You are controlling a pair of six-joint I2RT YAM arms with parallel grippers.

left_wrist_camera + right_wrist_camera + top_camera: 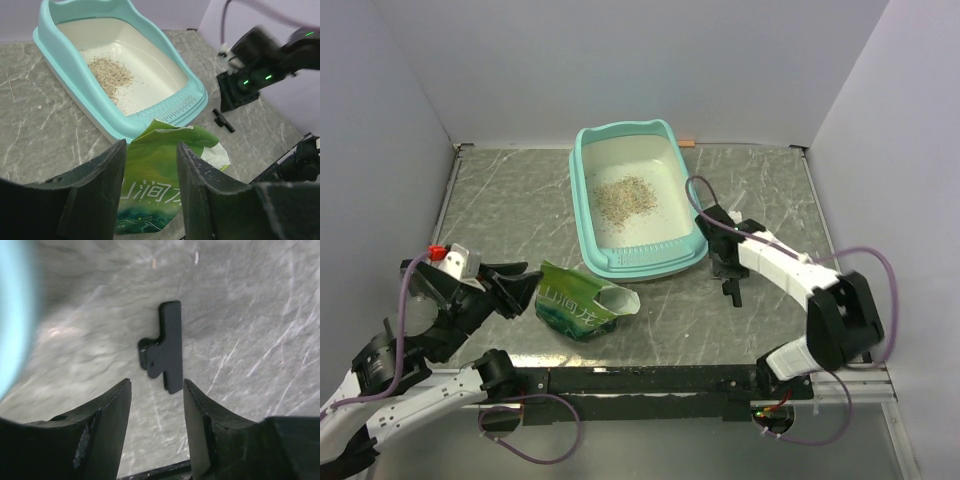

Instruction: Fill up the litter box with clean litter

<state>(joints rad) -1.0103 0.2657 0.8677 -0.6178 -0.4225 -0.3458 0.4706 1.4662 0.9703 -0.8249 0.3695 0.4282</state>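
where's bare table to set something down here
Free: the table left of the litter box, and the far right corner past it. Crowded: the strip in front of the box, with the green bag and black clip.

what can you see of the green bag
The green bag is glossy printed plastic, crumpled, with pale characters on its face and an open mouth showing whitish lining. It stands upright on the table, before the near rim of the litter box. The left gripper stands open at its upper end; contact is unclear.

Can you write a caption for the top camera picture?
A turquoise litter box holds a little litter; a green bag stands nearby.
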